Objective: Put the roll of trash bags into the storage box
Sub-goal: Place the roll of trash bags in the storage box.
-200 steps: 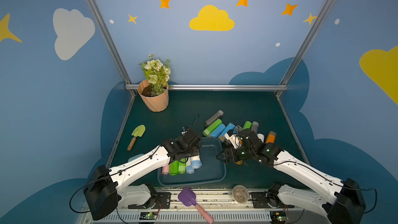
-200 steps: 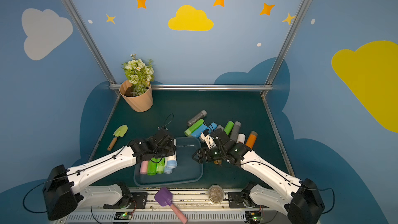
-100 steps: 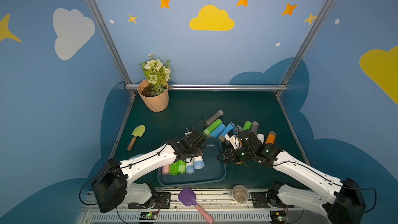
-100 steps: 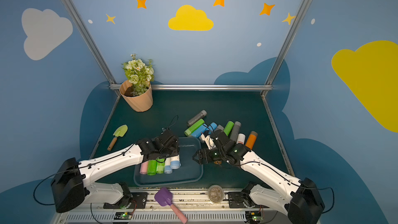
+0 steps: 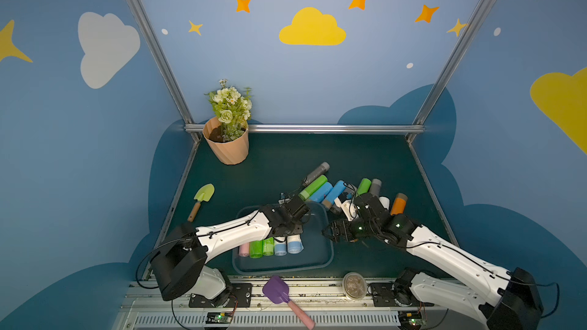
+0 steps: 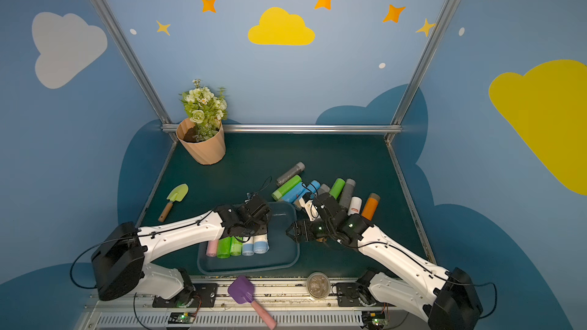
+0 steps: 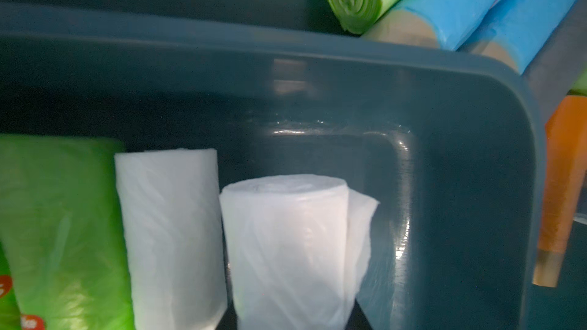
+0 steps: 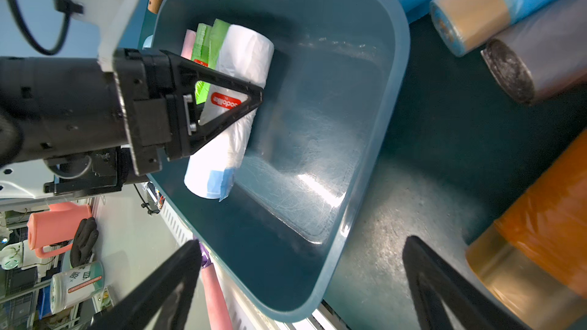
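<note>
The dark blue-grey storage box [image 5: 317,268] [image 6: 286,265] sits at the front of the table. Inside it, pink, green and white-and-blue rolls lie side by side. My left gripper [image 5: 293,233] [image 7: 293,322] is down in the box, shut on the white roll of trash bags [image 7: 286,242] [image 8: 241,58] [image 5: 293,244] at the right end of that row. Its black fingers [image 8: 251,100] clamp the roll's sides. My right gripper [image 5: 328,234] [image 8: 298,290] hangs open at the box's right rim [image 8: 394,90], with nothing in it.
Loose rolls lie behind and right of the box: green [image 5: 313,187], blue [image 5: 333,192], grey [image 5: 316,171], orange [image 5: 398,204]. A peach flowerpot [image 5: 227,146] stands back left, a green trowel [image 5: 201,200] at the left. A purple shovel [image 5: 279,290] and a round tin [image 5: 354,285] lie on the front rail.
My left gripper has shifted a little to the right inside the box, still holding the white roll. The right arm has stayed put.
</note>
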